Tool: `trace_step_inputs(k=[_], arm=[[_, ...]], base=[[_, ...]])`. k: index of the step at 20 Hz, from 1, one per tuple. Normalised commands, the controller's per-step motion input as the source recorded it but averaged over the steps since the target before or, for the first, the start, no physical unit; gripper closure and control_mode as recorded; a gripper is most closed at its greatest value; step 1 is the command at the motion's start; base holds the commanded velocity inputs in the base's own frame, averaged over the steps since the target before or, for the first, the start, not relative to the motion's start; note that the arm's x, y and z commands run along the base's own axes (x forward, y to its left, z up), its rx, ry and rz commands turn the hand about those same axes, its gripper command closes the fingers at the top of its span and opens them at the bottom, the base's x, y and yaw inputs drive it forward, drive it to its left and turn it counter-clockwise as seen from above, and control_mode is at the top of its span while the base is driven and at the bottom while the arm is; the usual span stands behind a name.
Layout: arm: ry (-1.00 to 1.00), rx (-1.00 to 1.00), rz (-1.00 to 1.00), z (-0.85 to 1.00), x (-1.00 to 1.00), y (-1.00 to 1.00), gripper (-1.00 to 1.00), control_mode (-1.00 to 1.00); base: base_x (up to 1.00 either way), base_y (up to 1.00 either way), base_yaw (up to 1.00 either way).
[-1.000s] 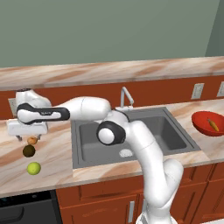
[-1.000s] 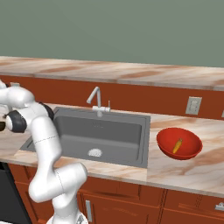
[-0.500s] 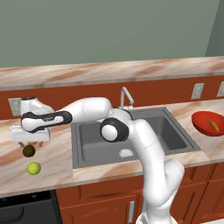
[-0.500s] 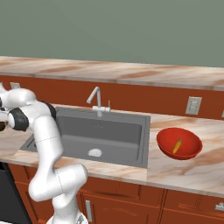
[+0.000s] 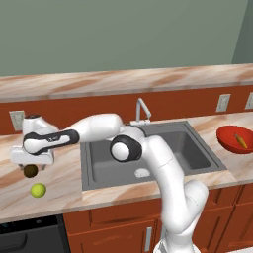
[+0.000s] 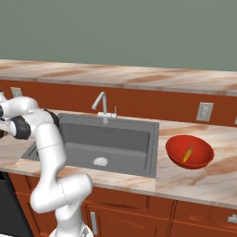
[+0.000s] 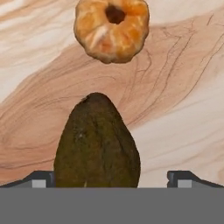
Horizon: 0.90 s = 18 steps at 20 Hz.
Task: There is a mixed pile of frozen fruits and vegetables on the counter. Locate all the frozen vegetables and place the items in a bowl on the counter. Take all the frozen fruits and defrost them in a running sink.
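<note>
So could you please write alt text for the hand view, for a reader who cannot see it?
A dark brown avocado lies on the marbled counter between the open end effector fingertips. Beyond it, apart from it, sits a small peeled orange fruit.

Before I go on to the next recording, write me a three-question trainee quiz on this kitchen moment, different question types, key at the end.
1. True or false: the carrot already lies in the red bowl.
2. Multiple choice: the end effector is (A) over the sink basin, (B) open above the dark brown lump on the counter, (C) shut on the faucet.
3. Short answer: in the left base view, which item lies on the counter nearer the front edge than the dark brown lump?

Key
1. True.
2. B. In the hand view the lump sits between the open finger tips, with the small orange ball beyond it.
3. The yellow-green ball.
</note>
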Motion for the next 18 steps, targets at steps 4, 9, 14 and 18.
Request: trace_step_inputs(k=[4, 9, 14, 18], arm=[[0.15, -0.01, -0.01, -0.36, 0.0, 0.17, 1.0, -1.0], [0.14, 0.0, 0.0, -0.35, 0.01, 0.1, 1.0, -1.0], [0.02, -0.03, 0.0, -0.05, -0.01, -0.2, 1.0, -1.0], [0.0, -0.09, 0.0, 0.2, -0.27, -0.46, 1.0, -1.0]], base=[[0.0, 0.0, 0.0], [0.0, 0.0, 0.0], [0.0, 0.0, 0.0], [0.0, 0.0, 0.0]])
